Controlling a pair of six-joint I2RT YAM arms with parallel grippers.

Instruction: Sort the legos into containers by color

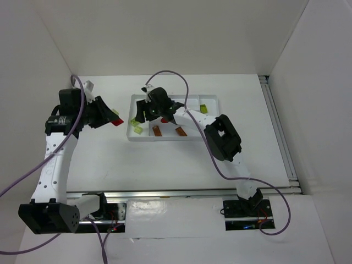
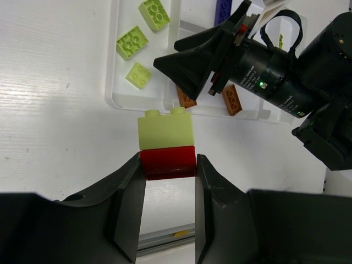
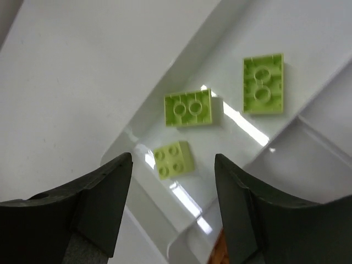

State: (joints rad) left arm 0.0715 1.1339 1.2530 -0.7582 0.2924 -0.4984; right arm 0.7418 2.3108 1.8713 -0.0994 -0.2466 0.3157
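Observation:
My left gripper [image 2: 169,163] is shut on a red lego [image 2: 168,161] with a yellow-green lego [image 2: 165,129] stuck on its far side. It holds the pair above the bare table, left of the white tray [image 1: 165,139]; from above the gripper [image 1: 111,119] shows a red tip. My right gripper [image 3: 173,158] hangs open over the tray's left end compartment [image 3: 137,181], nothing between its fingers. Below it lie three yellow-green legos: a small square one [image 3: 173,159] and two longer ones [image 3: 188,107] [image 3: 263,83]. Two orange legos [image 1: 157,131] [image 1: 180,131] lie in the neighbouring section.
A dark blue lego [image 2: 223,10] shows in a far section of the tray, partly behind the right arm [image 2: 275,77]. One more yellow-green piece [image 1: 204,109] sits in the tray's right section. White walls enclose the table on three sides, and purple cables loop over both arms.

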